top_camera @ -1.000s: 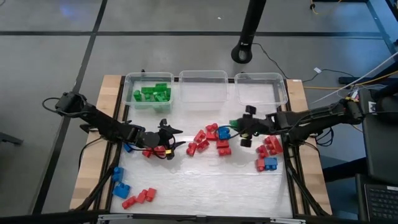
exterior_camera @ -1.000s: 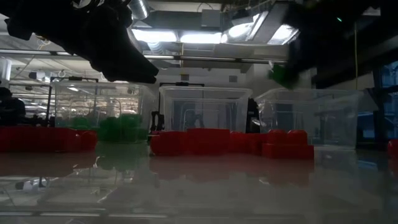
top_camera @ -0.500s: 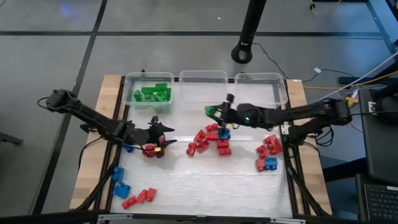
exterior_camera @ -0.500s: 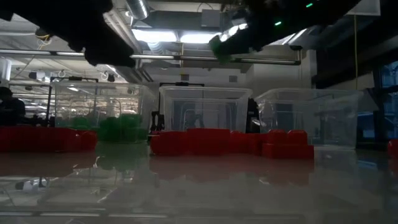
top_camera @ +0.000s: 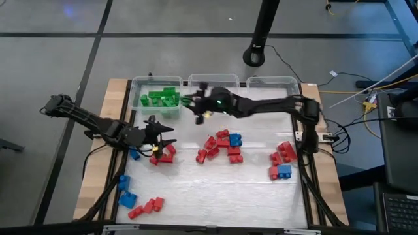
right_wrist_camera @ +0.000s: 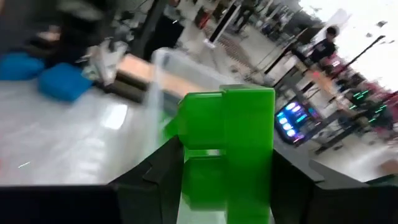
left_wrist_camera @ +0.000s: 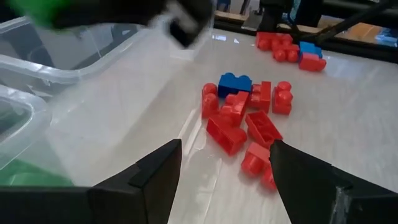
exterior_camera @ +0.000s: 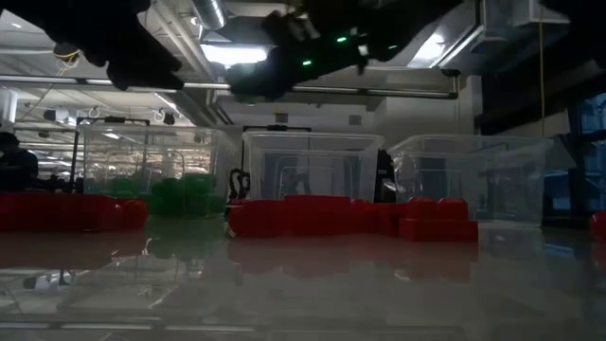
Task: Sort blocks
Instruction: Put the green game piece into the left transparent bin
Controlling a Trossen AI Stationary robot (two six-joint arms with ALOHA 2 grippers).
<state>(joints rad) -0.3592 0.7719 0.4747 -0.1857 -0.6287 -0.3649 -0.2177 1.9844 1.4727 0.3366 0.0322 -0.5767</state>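
Green block point(right_wrist_camera: 227, 146) pinched in right gripper point(top_camera: 196, 106) fingers, by left bin point(top_camera: 137, 104) at desk's far edge. Best release once fully over bin. Left gripper point(top_camera: 160, 135) fingers spread, empty, above red blocks point(top_camera: 162, 154).

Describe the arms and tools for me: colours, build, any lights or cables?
Both arms are dark, slim, jointed links. The left tool has two black angular fingers and a small yellow mark. The right tool is black too, with small green lights glowing on its wrist. Black cables trail beside each arm's base.
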